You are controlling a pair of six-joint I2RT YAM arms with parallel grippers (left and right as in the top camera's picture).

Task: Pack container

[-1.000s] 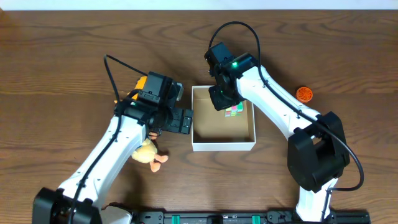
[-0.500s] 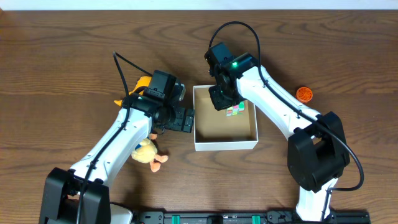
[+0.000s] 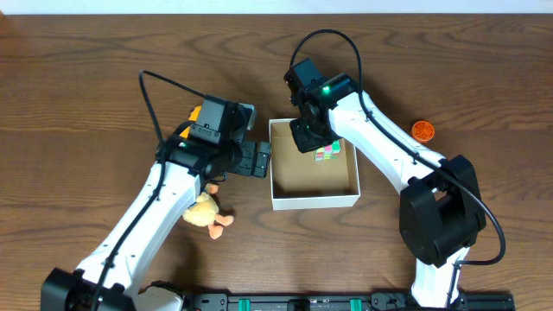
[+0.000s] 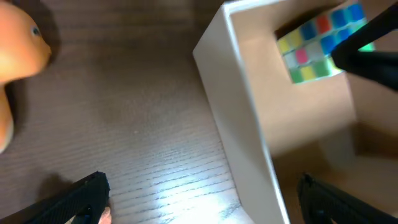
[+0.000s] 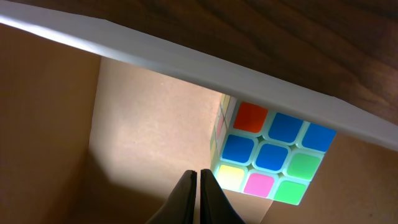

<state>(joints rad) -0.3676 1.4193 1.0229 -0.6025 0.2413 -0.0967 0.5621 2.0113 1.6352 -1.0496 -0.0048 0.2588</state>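
Table (image 3: 86,69): wood, bears everything.
Container (image 3: 313,205): mid-table, open-topped, between both arms.
Left gripper (image 3: 264,160): spread wide, empty, at container's left wall, wall showing between its fingers.
Right gripper (image 5: 199,180): pressed together, pinching nothing, at about container's rim height, just beside cube (image 3: 327,154).
Duck (image 3: 206,212): on table left of container, apart from it, unpacked.
Cube: packed, far right corner.
Orange toy (image 4: 18,37): on table by left arm, unpacked.
Disc (image 3: 422,130): far right, well apart.
Progress, as judged: one in, likely three left; early.
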